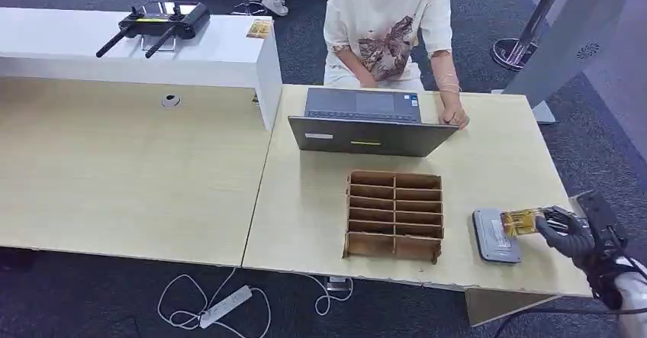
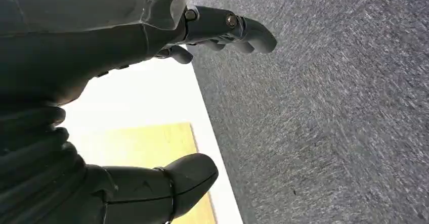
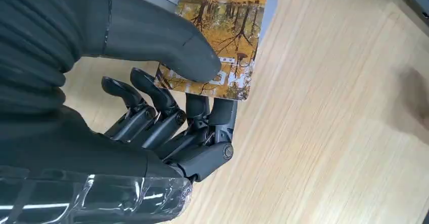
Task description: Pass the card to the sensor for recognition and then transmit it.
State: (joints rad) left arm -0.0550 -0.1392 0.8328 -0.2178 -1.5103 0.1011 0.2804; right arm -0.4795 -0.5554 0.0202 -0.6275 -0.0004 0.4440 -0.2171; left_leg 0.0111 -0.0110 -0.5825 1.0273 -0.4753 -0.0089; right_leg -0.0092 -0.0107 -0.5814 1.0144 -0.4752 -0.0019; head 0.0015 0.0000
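Fingers (image 2: 238, 29) of the left hand (image 2: 126, 32) are loosely curled with nothing in them, hanging over grey carpet (image 2: 329, 107) beside a pale table edge; whether they count as fully closed I cannot tell from the left wrist view.

Taking the sensor (image 1: 496, 236) as landmark and going left to right: well to its left, on the table (image 1: 152, 170), stands the cardboard divider box (image 1: 394, 216), and beyond that box a laptop (image 1: 366, 124) with a seated person (image 1: 385, 25) resting a hand at its corner. The sensor itself is a flat grey pad near the table's front edge. The card (image 1: 522, 221), printed with an autumn tree scene, overlaps the sensor's right side, its far end above the pad. Just right of the sensor, the right hand (image 1: 568, 231) pinches the card between thumb (image 3: 167, 42) and the dark fingers (image 3: 152, 102) under it, gripping one end only.

Risks, as I judge them: the pinch is on the card's end, so a small twist of the wrist could let it pivot or slip out onto the pad. If the card stays tilted or covers too little of the sensor, the read may fail. Pressing down could shove the sensor toward the table's front edge. The later handover depends on keeping this grip.
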